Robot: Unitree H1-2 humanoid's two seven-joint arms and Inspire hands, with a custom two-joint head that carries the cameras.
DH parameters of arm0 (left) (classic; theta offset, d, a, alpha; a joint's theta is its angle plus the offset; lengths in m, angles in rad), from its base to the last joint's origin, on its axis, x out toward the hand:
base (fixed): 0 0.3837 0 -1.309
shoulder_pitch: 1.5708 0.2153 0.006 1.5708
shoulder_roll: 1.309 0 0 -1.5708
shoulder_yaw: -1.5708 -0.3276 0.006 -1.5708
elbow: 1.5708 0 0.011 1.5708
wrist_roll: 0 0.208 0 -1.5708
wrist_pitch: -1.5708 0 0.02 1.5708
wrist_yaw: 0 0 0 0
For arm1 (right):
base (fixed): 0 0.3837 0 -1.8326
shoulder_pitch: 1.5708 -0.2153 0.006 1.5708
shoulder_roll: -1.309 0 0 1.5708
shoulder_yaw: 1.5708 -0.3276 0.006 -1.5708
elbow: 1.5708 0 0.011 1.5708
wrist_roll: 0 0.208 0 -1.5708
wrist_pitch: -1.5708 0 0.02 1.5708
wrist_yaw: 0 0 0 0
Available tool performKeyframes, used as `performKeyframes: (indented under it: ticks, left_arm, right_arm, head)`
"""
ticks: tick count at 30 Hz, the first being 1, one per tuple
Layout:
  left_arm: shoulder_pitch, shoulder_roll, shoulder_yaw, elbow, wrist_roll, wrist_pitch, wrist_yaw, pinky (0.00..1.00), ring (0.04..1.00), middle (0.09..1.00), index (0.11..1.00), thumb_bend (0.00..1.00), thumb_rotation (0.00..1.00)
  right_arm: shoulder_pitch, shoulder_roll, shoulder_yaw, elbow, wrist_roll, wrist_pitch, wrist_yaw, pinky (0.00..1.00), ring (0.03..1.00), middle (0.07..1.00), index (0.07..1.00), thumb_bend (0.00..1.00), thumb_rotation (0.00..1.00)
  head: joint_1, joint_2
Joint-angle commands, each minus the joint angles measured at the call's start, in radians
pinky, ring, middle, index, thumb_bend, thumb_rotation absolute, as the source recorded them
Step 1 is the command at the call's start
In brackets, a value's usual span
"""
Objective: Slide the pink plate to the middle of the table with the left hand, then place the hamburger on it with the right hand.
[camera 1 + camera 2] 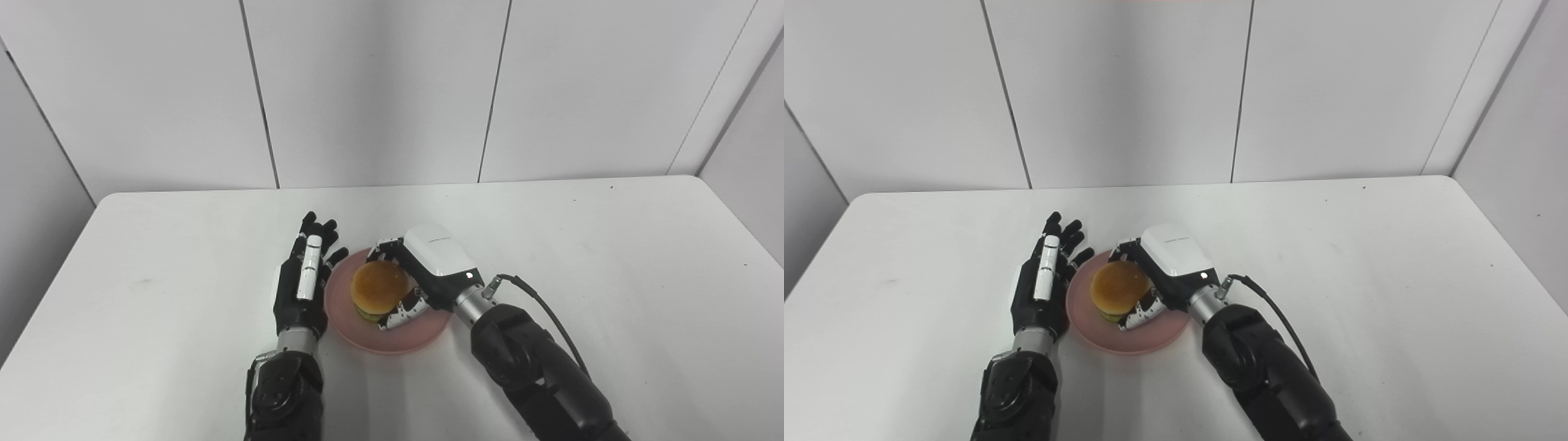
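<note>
The pink plate (422,338) lies near the table's middle, slightly toward the front. A hamburger (378,286) with a golden bun sits on it. My right hand (429,269) wraps the hamburger from the right, fingers curled round its far side and thumb at its near side. My left hand (306,278) stands on edge just left of the plate, fingers straight and apart, its palm against the plate's left rim, holding nothing.
The white table (612,257) stretches wide to both sides, bounded by grey wall panels behind. My right forearm (539,373) and its cable cross the front right of the table.
</note>
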Motion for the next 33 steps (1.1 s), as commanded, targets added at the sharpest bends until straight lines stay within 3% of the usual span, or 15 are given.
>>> performKeyframes:
  ticks: [1,2,3,6,9,13,19,21,24,27,30,31,33]
  left_arm:
    - [0.048,-0.039,0.011,0.027,-0.016,0.068,0.031,0.77,0.885,0.844,0.905,0.61,0.7]
    - [0.048,-0.037,0.013,0.027,-0.018,0.068,0.027,0.77,0.884,0.844,0.905,0.61,0.7]
    - [0.049,-0.036,0.013,0.028,-0.019,0.068,0.025,0.78,0.881,0.847,0.911,0.63,0.7]
    - [0.054,-0.032,0.009,0.011,-0.012,0.083,0.026,0.75,0.868,0.852,0.918,0.63,0.72]
    - [0.053,-0.028,0.007,0.008,-0.006,0.088,0.027,0.74,0.865,0.852,0.918,0.62,0.73]
    - [0.048,-0.024,0.008,0.009,-0.007,0.094,0.026,0.75,0.865,0.85,0.912,0.62,0.73]
    - [0.049,-0.032,0.024,0.009,-0.037,0.096,0.024,0.79,0.883,0.851,0.917,0.64,0.68]
    - [0.053,-0.031,0.022,-0.001,-0.04,0.101,0.027,0.8,0.892,0.852,0.921,0.65,0.68]
    - [0.06,-0.03,0.022,-0.02,-0.038,0.104,0.029,0.81,0.906,0.885,0.933,0.66,0.71]
    - [0.069,-0.024,0.009,-0.033,0.0,0.075,0.041,0.8,0.906,0.878,0.928,0.63,0.73]
    - [0.083,-0.022,-0.008,-0.04,0.057,0.003,0.066,0.77,0.892,0.859,0.889,0.61,0.72]
    - [0.087,-0.02,-0.011,-0.035,0.075,-0.026,0.076,0.78,0.906,0.888,0.867,0.6,0.72]
    - [0.092,-0.014,-0.02,-0.029,0.116,-0.067,0.1,0.81,0.928,0.915,0.871,0.58,0.75]
  right_arm:
    - [-0.048,-0.004,-0.002,-0.049,-0.014,-0.003,-0.001,0.5,0.566,0.615,0.615,0.94,0.39]
    - [-0.046,-0.007,-0.002,-0.056,-0.018,-0.001,0.007,0.52,0.589,0.637,0.623,0.97,0.42]
    - [-0.044,-0.009,-0.002,-0.061,-0.02,0.0,0.014,0.65,0.716,0.735,0.667,0.99,0.5]
    - [-0.043,-0.027,0.007,-0.086,-0.06,0.005,0.041,0.81,0.844,0.839,0.736,1.0,0.59]
    - [-0.044,-0.045,0.018,-0.106,-0.106,0.003,0.053,0.88,0.887,0.873,0.764,1.0,0.66]
    - [-0.038,-0.048,0.008,-0.121,-0.11,-0.015,0.039,0.92,0.904,0.889,0.781,1.0,0.67]
    - [-0.016,-0.025,-0.042,-0.135,-0.038,-0.077,-0.082,0.83,0.891,0.881,0.794,1.0,0.65]
    - [-0.012,-0.02,-0.053,-0.146,-0.029,-0.084,-0.105,0.84,0.921,0.903,0.805,1.0,0.65]
    - [0.001,-0.001,-0.088,-0.169,0.038,-0.084,-0.123,0.91,0.979,0.947,0.835,1.0,0.73]
    - [0.023,0.05,-0.16,-0.173,0.196,-0.08,-0.13,0.84,0.948,0.933,0.855,0.91,0.85]
    - [0.048,0.11,-0.239,-0.139,0.333,-0.099,-0.175,0.8,0.909,0.902,0.87,0.86,0.95]
    - [0.058,0.129,-0.264,-0.117,0.37,-0.113,-0.197,0.9,0.949,0.934,0.896,0.84,0.98]
    - [0.075,0.158,-0.299,-0.078,0.419,-0.131,-0.231,0.98,0.987,0.964,0.914,0.81,1.0]
  head:
    - [-0.001,0.0]
    - [-0.002,0.0]
    - [-0.002,0.0]
    - [-0.005,-0.001]
    - [-0.007,-0.001]
    - [-0.009,-0.004]
    - [-0.011,-0.005]
    - [-0.012,-0.004]
    - [-0.017,-0.01]
    - [-0.018,-0.009]
    - [-0.019,-0.013]
    - [-0.022,-0.014]
    - [-0.031,-0.015]
